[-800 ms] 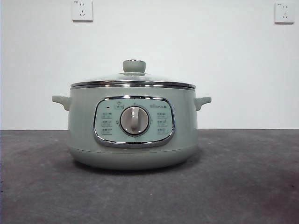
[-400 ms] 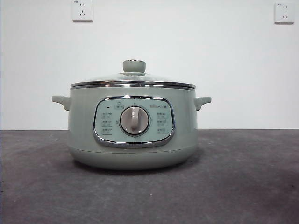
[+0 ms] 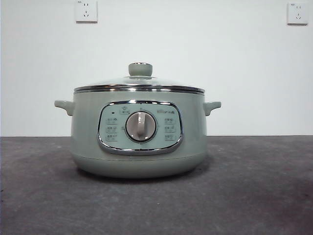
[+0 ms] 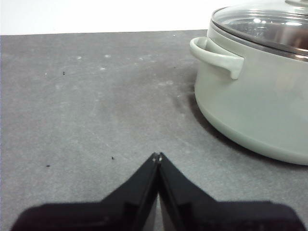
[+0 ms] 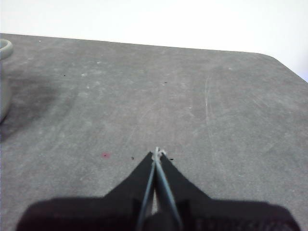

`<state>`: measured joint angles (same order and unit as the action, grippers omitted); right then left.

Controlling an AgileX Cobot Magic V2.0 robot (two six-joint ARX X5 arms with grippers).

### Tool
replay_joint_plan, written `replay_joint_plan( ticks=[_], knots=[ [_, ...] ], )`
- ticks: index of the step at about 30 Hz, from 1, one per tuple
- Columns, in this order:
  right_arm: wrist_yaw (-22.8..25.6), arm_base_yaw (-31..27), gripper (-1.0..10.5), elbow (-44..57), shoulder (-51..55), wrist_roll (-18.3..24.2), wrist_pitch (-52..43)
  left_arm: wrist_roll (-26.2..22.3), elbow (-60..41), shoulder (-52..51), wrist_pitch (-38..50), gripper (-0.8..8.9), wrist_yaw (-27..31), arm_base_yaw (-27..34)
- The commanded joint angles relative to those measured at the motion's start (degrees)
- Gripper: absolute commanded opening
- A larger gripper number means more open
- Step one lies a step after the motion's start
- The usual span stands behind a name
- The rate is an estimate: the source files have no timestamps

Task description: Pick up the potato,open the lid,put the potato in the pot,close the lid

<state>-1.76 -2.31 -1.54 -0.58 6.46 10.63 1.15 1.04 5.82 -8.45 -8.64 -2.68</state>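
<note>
1. Wall socket, left (image 3: 86, 11): white, mounted high on the white wall, above and left of the pot.
2. Left end effector (image 4: 157, 157): black, jaws pressed together tip to tip, nothing between them. It sits low over the bare desk (image 4: 96, 106), apart from the pot's side handle (image 4: 214, 53).
3. Desk (image 3: 254, 186): dark grey, matt, with pale scuffs and a few small specks; it carries the pot.
4. Pot (image 3: 139, 129): large, round, pale sage-green, standing upright at the middle of the desk in the front view. One small handle juts from each side. In the left wrist view its wall (image 4: 255, 106) and base show beside the end effector; in the right wrist view only a sliver of it (image 5: 4, 72) shows at the frame's edge.
5. Control panel (image 3: 140, 127): chrome-framed, on the pot's front, with a grey dial (image 3: 141, 126) at its centre and small button markings either side.
6. Lid (image 3: 139, 86): clear glass dome with steel rim, seated closed on the pot; round sage-green knob (image 3: 140, 69) on top. Glass also visible in the left wrist view (image 4: 264, 24).
7. Right end effector (image 5: 157, 153): black, jaws closed together, empty, over bare desk well apart from the pot.
8. Wall socket, right (image 3: 298, 13): white, high on the wall near the right edge.
9. Potato: not visible in any view.
</note>
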Motion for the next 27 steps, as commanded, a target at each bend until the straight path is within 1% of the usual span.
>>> replay_joint_plan(
  ticks=[1, 27],
  knots=[
    [0.1, 0.1, -0.2, 0.7, 0.0, -0.3, -0.3, 0.3, -0.6, 0.0, 0.3, -0.03, -0.3, 0.2],
    [0.1, 0.1, -0.2, 0.7, 0.0, -0.3, -0.3, 0.3, -0.6, 0.0, 0.3, -0.03, -0.3, 0.2]
  ],
)
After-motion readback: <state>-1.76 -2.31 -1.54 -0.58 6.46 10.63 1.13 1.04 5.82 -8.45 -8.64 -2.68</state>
